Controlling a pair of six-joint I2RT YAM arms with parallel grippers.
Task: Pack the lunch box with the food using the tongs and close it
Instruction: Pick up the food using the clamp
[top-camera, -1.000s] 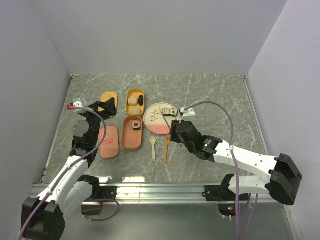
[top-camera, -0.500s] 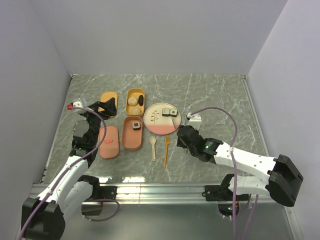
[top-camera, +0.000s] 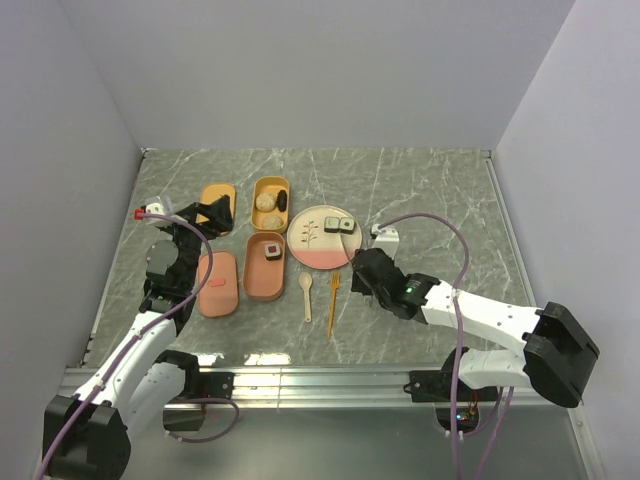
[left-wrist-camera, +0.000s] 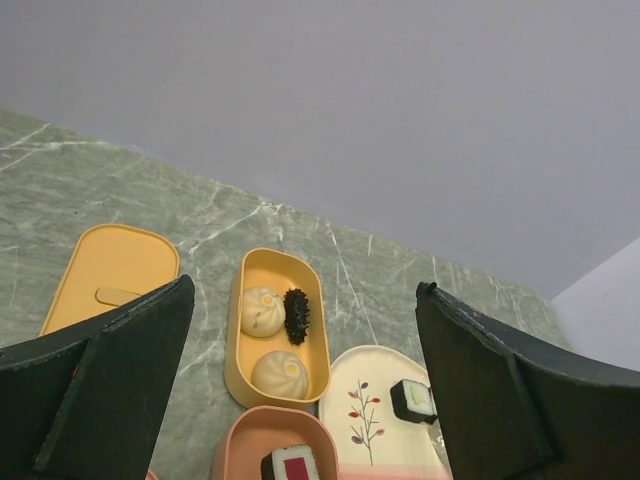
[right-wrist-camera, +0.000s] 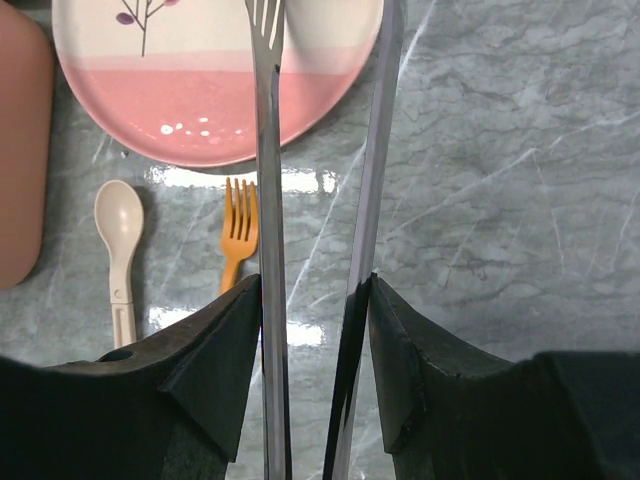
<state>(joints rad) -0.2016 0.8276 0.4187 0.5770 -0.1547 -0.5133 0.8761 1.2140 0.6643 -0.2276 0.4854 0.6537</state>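
The thin, springy, probably slippery metal tongs (right-wrist-camera: 268, 200) are clamped toward their joined end in the right gripper (right-wrist-camera: 312, 300), tips over the plate (right-wrist-camera: 200, 110); the left gripper (left-wrist-camera: 305, 300) is spread wide.

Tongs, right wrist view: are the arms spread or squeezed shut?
Spread: the tongs show two arms running apart, with marble and plate visible between them, gripped in the right gripper jaws.

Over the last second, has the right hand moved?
Yes. The right hand, gripping thin grey metal tongs, retreated toward its base, off the round cream-and-pink plate.
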